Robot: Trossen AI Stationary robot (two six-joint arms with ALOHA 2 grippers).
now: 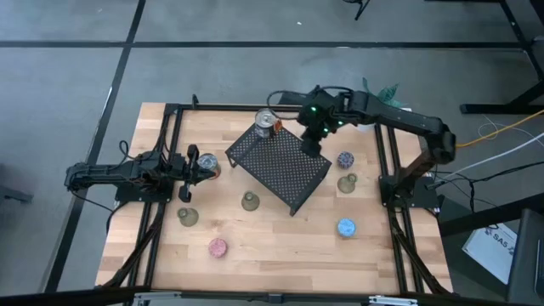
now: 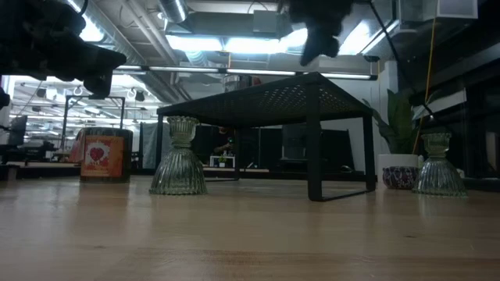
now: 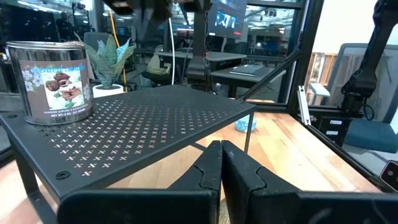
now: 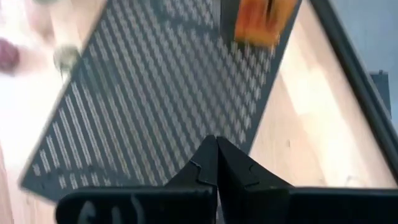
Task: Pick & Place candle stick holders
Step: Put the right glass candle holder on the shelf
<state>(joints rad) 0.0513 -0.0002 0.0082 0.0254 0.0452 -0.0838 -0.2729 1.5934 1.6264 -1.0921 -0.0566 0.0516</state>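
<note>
Several candle stick holders stand on the wooden table: olive-green ones (image 1: 250, 201) (image 1: 187, 216) (image 1: 347, 183), a purple one (image 1: 345, 159), a blue one (image 1: 346, 227) and a pink one (image 1: 218, 247). A black perforated rack (image 1: 280, 166) stands mid-table with a can (image 1: 266, 121) on its far left corner. My right gripper (image 1: 312, 144) hangs shut and empty above the rack's far right part (image 4: 216, 155), tilted downward. My left gripper (image 1: 204, 167) rests shut and level at the table's left, pointing at the rack (image 3: 221, 158).
A second, orange can (image 2: 104, 156) stands on the table beside my left gripper. A white pot with a green plant (image 2: 398, 168) stands at the far right. Black frame rails (image 1: 170, 153) run along the table's left and right sides. Bare wood lies toward the near edge (image 1: 280, 255).
</note>
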